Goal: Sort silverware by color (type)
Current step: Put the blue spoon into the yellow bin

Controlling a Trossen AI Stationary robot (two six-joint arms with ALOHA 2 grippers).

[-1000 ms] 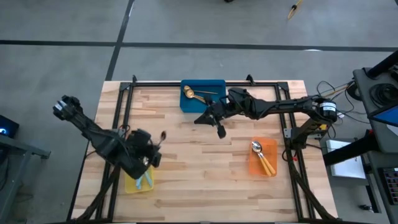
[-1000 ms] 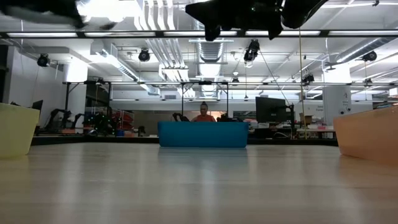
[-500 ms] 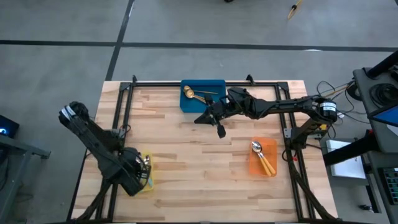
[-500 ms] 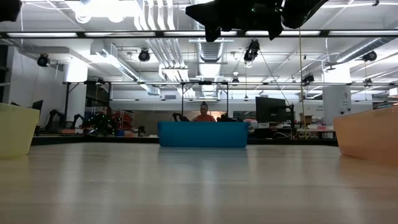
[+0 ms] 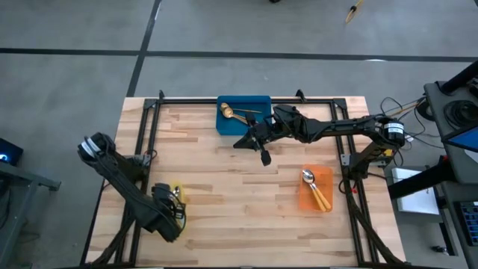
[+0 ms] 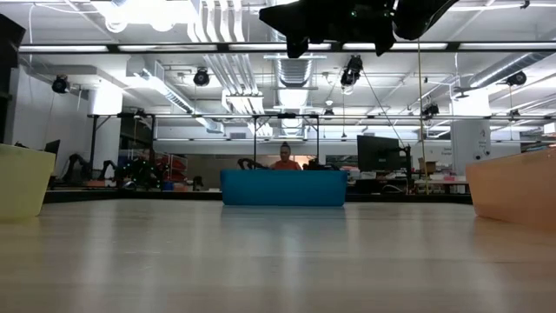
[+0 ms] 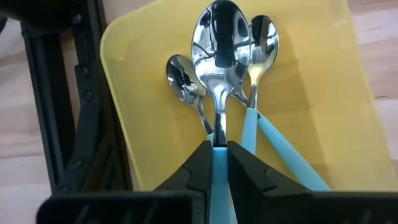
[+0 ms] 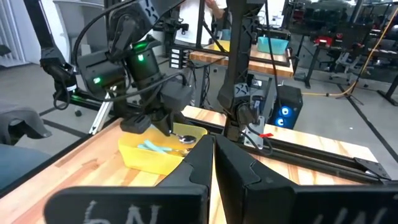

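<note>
the wooden table [image 5: 246,194] has pale planks inside a black frame, and the low view looks across it into a large workshop with ceiling pipes, lamps and a seated person [image 6: 284,158] far behind the blue bin [image 6: 283,187].

the left gripper [image 7: 219,155] hangs over the yellow bin [image 7: 311,93] at the table's near left corner, its jaws nearly closed and pinching the light-blue handle of a blue-handled spoon [image 7: 217,50]. three more blue-handled spoons [image 7: 258,74] lie in the bin, one to the left of the held one and two crossing to its right, bowls pointing away from the fingers. the bin's wall and a black frame bar stand just beside the gripper.

the right gripper [image 5: 263,155] hovers shut and empty above mid-table, just in front of the blue bin, which holds gold spoons [image 5: 230,113]. well off to its side, the orange bin [image 5: 317,188] holds orange-handled spoons [image 5: 315,190]. bare wood lies open between the two arms.
</note>
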